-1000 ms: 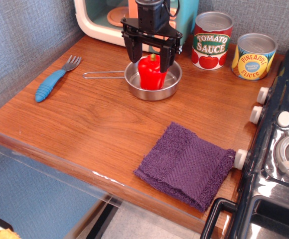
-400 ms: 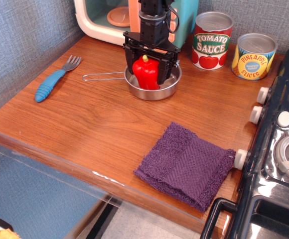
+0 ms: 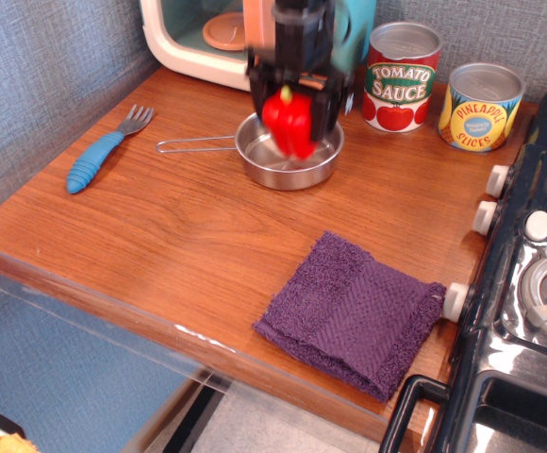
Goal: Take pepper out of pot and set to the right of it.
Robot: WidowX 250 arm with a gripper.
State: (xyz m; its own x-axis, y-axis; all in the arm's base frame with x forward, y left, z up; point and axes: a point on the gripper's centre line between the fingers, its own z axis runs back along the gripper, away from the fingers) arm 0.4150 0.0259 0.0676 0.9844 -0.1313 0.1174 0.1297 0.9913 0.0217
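Observation:
The red pepper (image 3: 290,123) with its yellow stem hangs between the fingers of my black gripper (image 3: 292,121), lifted just above the pot. The pot (image 3: 264,162) is a shallow steel pan with a thin wire handle pointing left, at the back middle of the wooden counter. The gripper is shut on the pepper and blurred by motion. The pot's inside looks bare under the pepper.
A tomato sauce can (image 3: 401,75) and a pineapple can (image 3: 481,106) stand right of the pot. A blue fork (image 3: 104,151) lies at the left. A purple cloth (image 3: 354,316) lies at the front right. A toy stove (image 3: 528,283) borders the right edge, a toy microwave (image 3: 207,33) the back.
My gripper came down around the pepper, shut on it, and has lifted it up out of the pot.

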